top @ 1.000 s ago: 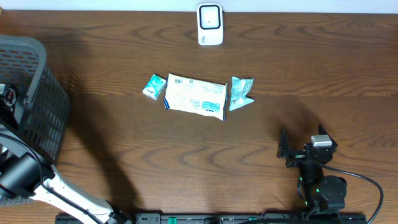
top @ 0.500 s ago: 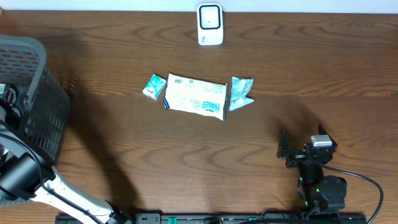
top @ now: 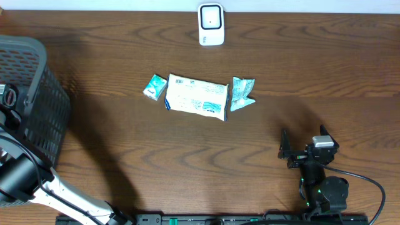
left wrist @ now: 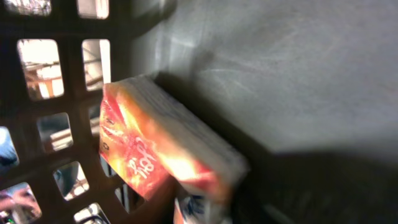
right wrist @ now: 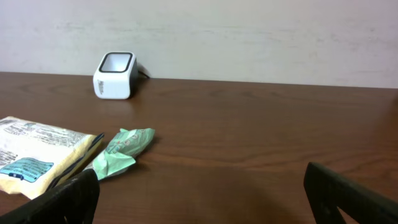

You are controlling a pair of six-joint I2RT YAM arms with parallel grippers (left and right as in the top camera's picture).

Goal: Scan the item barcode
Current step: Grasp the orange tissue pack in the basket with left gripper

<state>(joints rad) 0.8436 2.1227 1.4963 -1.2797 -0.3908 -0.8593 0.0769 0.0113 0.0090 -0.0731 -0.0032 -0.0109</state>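
One dark wooden worktop [top: 125,150] carries everything. At its left edge stands a dark lattice basket [top: 39,109], the largest thing on it. The left arm [top: 25,178] comes up from the near left corner and bends over the basket's rim. The left gripper [top: 7,95] is sunk inside, only its top showing in the overhead view. Its fingers are nearly closed.

Inside the basket lies an orange-red pack [left wrist: 155,155], the item to scan. In the left wrist view its long axis runs on a diagonal, from upper left down to lower right. Its broad printed face is turned toward the lower left, and its pale narrow edge faces up and to the right. The pack sits where the lattice wall [left wrist: 68,81] meets a plain grey surface. The picture is blurred, and no barcode can be made out.

The right gripper [top: 304,140] sits near the near right corner, pointing toward the far edge, fingers spread wide and holding nothing.

Mid-worktop lies a white pouch [top: 197,97], its long axis roughly left to right. A white scanner [top: 211,25] stands at the middle of the far edge. A crumpled green packet [top: 241,94] lies just beside the pouch's right end, and a small teal box [top: 154,87] lies just beside its left end.
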